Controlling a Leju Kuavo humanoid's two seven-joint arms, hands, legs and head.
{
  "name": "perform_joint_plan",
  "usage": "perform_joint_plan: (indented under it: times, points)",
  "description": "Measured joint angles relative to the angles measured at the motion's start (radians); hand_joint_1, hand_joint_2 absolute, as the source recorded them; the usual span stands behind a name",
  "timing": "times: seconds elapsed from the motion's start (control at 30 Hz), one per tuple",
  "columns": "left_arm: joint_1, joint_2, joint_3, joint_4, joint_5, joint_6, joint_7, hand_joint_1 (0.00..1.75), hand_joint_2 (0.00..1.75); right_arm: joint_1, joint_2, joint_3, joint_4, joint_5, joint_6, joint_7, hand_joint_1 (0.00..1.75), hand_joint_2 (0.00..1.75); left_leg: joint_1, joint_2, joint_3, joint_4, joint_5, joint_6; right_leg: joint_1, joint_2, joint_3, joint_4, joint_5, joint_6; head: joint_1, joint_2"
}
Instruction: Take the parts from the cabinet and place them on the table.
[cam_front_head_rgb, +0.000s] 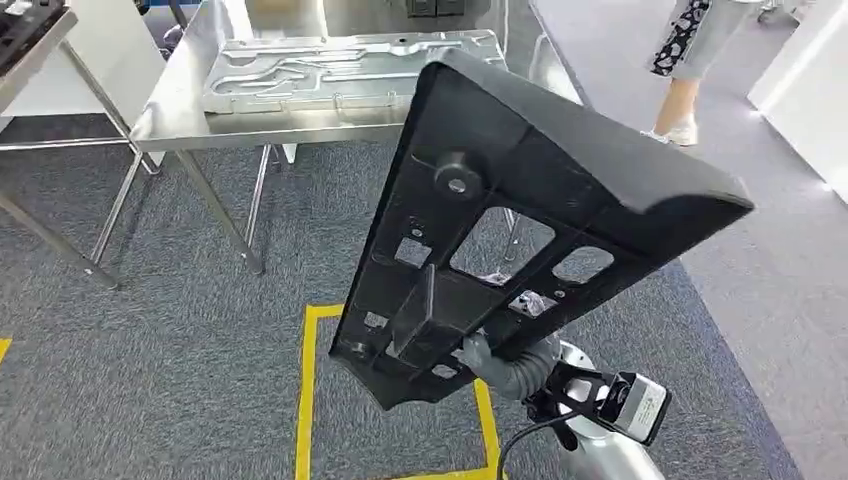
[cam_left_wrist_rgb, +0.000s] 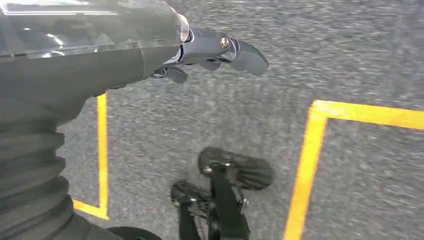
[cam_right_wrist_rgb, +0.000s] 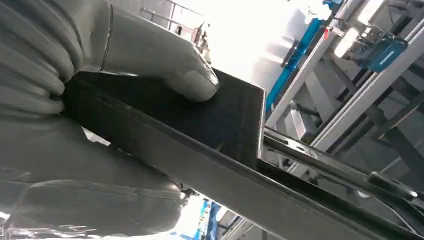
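Observation:
A large black plastic panel (cam_front_head_rgb: 520, 210) with ribs and cut-outs is held up in front of me, tilted, its back side facing the head view. My right hand (cam_front_head_rgb: 505, 360) grips it at its lower end; in the right wrist view the grey thumb (cam_right_wrist_rgb: 192, 75) presses on a black tab of the panel (cam_right_wrist_rgb: 220, 120). My left hand (cam_left_wrist_rgb: 215, 52) hangs over the grey carpet, fingers apart, holding nothing. Ahead stands a steel table (cam_front_head_rgb: 180, 110) with a pressed silver metal part (cam_front_head_rgb: 330, 70) lying on it.
Yellow tape lines (cam_front_head_rgb: 305, 400) mark a square on the grey carpet. A second metal-legged table (cam_front_head_rgb: 30, 40) stands at the far left. A person (cam_front_head_rgb: 685, 60) stands at the back right by a white wall (cam_front_head_rgb: 800, 90).

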Motion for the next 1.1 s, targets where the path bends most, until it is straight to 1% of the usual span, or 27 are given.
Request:
perform_joint_plan:
  times: [0.03,0.07,0.13,0.2,0.23,0.3,0.33,0.37,0.4,0.43,0.47,0.5,0.53,0.57,0.6,0.63,0.67,0.7,0.73,0.8,0.83,0.87,0.9,0.97,1.0,1.07,1.1]
  points:
    - [-0.001,0.000,0.000,0.000,0.000,-0.001,0.000,0.00,1.75,0.000,0.000,0.000,-0.002,0.001,0.002,0.000,1.75,1.75,-0.001,0.001,0.015,-0.032,-0.006,0.008,-0.002,0.004,0.000,0.001,-0.003,0.008,0.000,0.000]
    - [-0.002,0.000,0.000,0.000,0.000,-0.002,0.000,0.00,1.75,0.002,0.000,-0.002,-0.004,0.003,0.002,0.000,1.75,1.75,-0.003,0.002,0.013,-0.031,-0.011,0.012,-0.004,0.003,0.003,-0.011,-0.005,0.012,0.000,0.000]
    - [0.000,0.001,0.000,0.000,-0.001,-0.002,-0.001,0.00,1.75,0.005,0.000,-0.005,-0.008,0.006,0.002,0.000,1.75,1.75,0.001,-0.001,0.032,-0.046,-0.020,0.027,-0.001,0.002,0.002,0.019,0.021,0.027,0.000,0.000]
    - [0.002,0.001,0.000,0.000,-0.005,-0.002,-0.001,0.00,1.75,0.005,0.000,-0.006,-0.014,0.011,0.001,0.000,1.75,1.75,0.005,-0.002,0.068,-0.069,-0.031,0.037,-0.006,-0.003,-0.058,0.134,0.046,0.033,0.000,0.000]
    - [0.000,0.001,0.000,0.000,-0.007,-0.001,0.000,0.00,1.75,0.005,0.001,-0.008,-0.015,0.013,-0.001,0.000,1.75,1.75,0.005,-0.001,0.080,-0.071,-0.041,0.040,-0.006,-0.003,-0.111,0.204,0.036,0.035,0.000,0.000]
    - [0.000,0.001,0.000,0.000,-0.008,-0.001,0.002,0.00,1.75,0.010,0.000,-0.011,-0.015,0.017,-0.004,0.000,1.75,1.75,0.005,-0.002,0.102,-0.071,-0.062,0.041,-0.012,-0.004,-0.205,0.297,-0.034,0.041,0.000,0.000]
    - [0.001,0.001,0.000,0.000,-0.008,0.000,0.002,0.00,1.75,0.012,0.000,-0.013,-0.015,0.018,-0.005,0.000,1.75,1.75,0.005,-0.004,0.116,-0.071,-0.074,0.041,-0.013,-0.004,-0.239,0.314,-0.071,0.043,0.000,0.000]
    - [0.002,0.001,0.000,0.000,-0.008,0.000,0.002,0.00,1.75,0.014,0.000,-0.014,-0.015,0.020,-0.006,0.000,1.75,1.75,0.006,-0.004,0.135,-0.071,-0.086,0.039,-0.015,-0.006,-0.261,0.301,-0.083,0.046,0.000,0.000]
    - [0.002,0.001,0.000,0.000,-0.008,0.000,0.002,0.00,1.75,0.015,0.001,-0.014,-0.015,0.020,-0.006,0.000,1.75,1.75,0.006,-0.005,0.154,-0.071,-0.100,0.036,-0.017,-0.008,-0.262,0.256,-0.064,0.047,0.000,0.000]
    - [0.001,0.000,0.000,0.000,-0.008,0.000,0.002,0.00,1.75,0.015,0.001,-0.014,-0.015,0.020,-0.008,0.000,1.75,1.75,0.007,-0.005,0.173,-0.070,-0.112,0.032,-0.019,-0.009,-0.251,0.190,-0.009,0.046,0.000,0.000]
    - [0.001,0.000,0.000,0.000,-0.008,0.000,0.003,0.00,1.75,0.016,0.001,-0.015,-0.016,0.020,-0.009,0.000,1.75,1.75,0.007,-0.005,0.191,-0.070,-0.126,0.029,-0.019,-0.011,-0.235,0.113,0.071,0.045,0.000,0.000]
    - [0.001,0.000,0.000,0.000,-0.008,0.000,0.003,0.00,1.75,0.017,0.000,-0.018,-0.015,0.020,-0.010,0.000,1.75,1.75,0.005,-0.006,0.198,-0.070,-0.139,0.023,-0.019,-0.017,-0.231,0.041,0.190,0.041,0.000,0.000]
    - [-0.001,0.000,0.000,0.000,-0.007,0.001,0.005,0.00,1.75,0.018,0.000,-0.021,-0.016,0.020,-0.011,0.000,1.75,1.75,0.004,-0.010,0.208,-0.067,-0.148,0.017,-0.011,-0.018,-0.231,0.043,0.181,0.036,0.001,0.000]
    - [-0.005,0.001,0.000,0.000,-0.007,0.002,0.005,0.00,1.75,0.023,0.000,-0.022,-0.017,0.019,-0.012,0.000,1.75,1.75,0.004,-0.008,0.202,-0.074,-0.154,0.009,-0.008,-0.014,-0.228,0.043,0.185,0.027,0.000,0.000]
    - [-0.005,0.001,0.000,0.000,-0.006,0.002,0.006,0.00,1.75,0.023,0.000,-0.024,-0.021,0.020,-0.012,0.000,1.75,1.75,0.006,-0.007,0.212,-0.067,-0.149,0.003,-0.010,-0.010,-0.227,0.037,0.184,0.021,0.001,0.000]
    - [-0.004,0.001,0.000,0.000,-0.005,0.002,0.006,0.00,1.75,0.020,0.000,-0.025,-0.023,0.019,-0.012,0.000,1.75,1.75,0.007,-0.007,0.207,-0.059,-0.137,-0.005,-0.008,-0.009,-0.222,0.035,0.179,0.014,0.001,0.000]
    - [-0.004,0.001,0.000,0.000,-0.002,0.002,0.006,0.00,1.75,0.020,0.000,-0.025,-0.026,0.018,-0.011,0.000,1.75,1.75,0.009,-0.007,0.191,-0.036,-0.137,-0.008,-0.013,-0.008,-0.209,0.026,0.177,0.007,0.000,0.000]
    - [-0.006,0.000,0.000,0.000,-0.002,0.001,0.006,0.00,1.75,0.019,0.000,-0.025,-0.027,0.018,-0.011,0.000,1.75,1.75,0.011,-0.008,0.168,0.021,-0.133,-0.010,-0.013,-0.009,-0.198,0.023,0.172,0.000,0.001,0.000]
    - [-0.007,-0.001,0.000,0.000,-0.001,0.001,0.005,0.00,1.75,0.018,0.000,-0.026,-0.027,0.017,-0.011,0.000,1.75,1.75,0.012,-0.007,0.133,0.083,-0.147,-0.012,-0.012,-0.010,-0.192,0.021,0.167,-0.005,0.000,0.000]
    - [-0.006,-0.001,0.000,0.000,0.000,0.002,0.003,0.00,1.75,0.019,0.000,-0.026,-0.027,0.017,-0.011,0.000,1.75,1.75,0.012,-0.007,0.042,0.216,-0.229,-0.014,-0.009,-0.009,-0.179,0.021,0.153,-0.010,0.001,0.000]
    - [-0.004,0.000,0.000,0.000,0.001,0.002,0.003,0.00,1.75,0.019,0.000,-0.026,-0.027,0.017,-0.011,0.000,1.75,1.75,0.012,-0.007,0.008,0.252,-0.262,-0.016,-0.008,-0.007,-0.172,0.021,0.147,-0.012,0.000,0.000]
    - [-0.003,0.000,0.000,0.000,0.001,0.002,0.003,0.00,1.75,0.019,0.000,-0.026,-0.027,0.017,-0.011,0.000,1.75,1.75,0.012,-0.007,-0.009,0.252,-0.265,-0.016,-0.006,-0.006,-0.165,0.021,0.141,-0.012,0.000,0.000]
    - [-0.003,0.000,0.000,0.000,0.001,0.002,0.003,0.00,1.75,0.020,0.000,-0.026,-0.027,0.017,-0.011,0.000,1.75,1.75,0.012,-0.007,-0.007,0.214,-0.232,-0.015,-0.005,-0.004,-0.156,0.022,0.134,-0.011,0.000,0.000]
    - [-0.003,0.000,0.000,0.000,0.002,0.002,0.002,0.00,1.75,0.022,0.001,-0.025,-0.027,0.017,-0.012,0.000,1.75,1.75,0.012,-0.007,0.047,0.045,-0.098,-0.007,-0.003,-0.004,-0.134,0.021,0.120,-0.008,0.000,0.000]
    - [-0.003,0.001,0.000,0.000,0.003,0.002,0.002,0.00,1.75,0.022,0.001,-0.026,-0.027,0.018,-0.012,0.000,1.75,1.75,0.011,-0.006,0.075,-0.033,-0.045,-0.002,-0.003,-0.004,-0.129,0.021,0.115,-0.006,0.001,0.000]
    - [-0.005,0.003,0.000,0.000,0.004,0.002,0.000,0.00,1.75,0.024,0.001,-0.025,-0.027,0.020,-0.011,0.000,1.75,1.75,0.001,-0.007,0.071,-0.042,-0.095,0.008,0.000,0.000,-0.129,0.025,0.110,0.006,0.000,0.000]
    - [-0.003,0.003,0.000,0.000,0.004,0.002,0.000,0.00,1.75,0.026,0.001,-0.025,-0.027,0.021,-0.011,0.000,1.75,1.75,-0.001,-0.008,0.072,-0.045,-0.070,0.015,-0.001,0.000,-0.129,0.024,0.106,0.012,0.000,0.000]
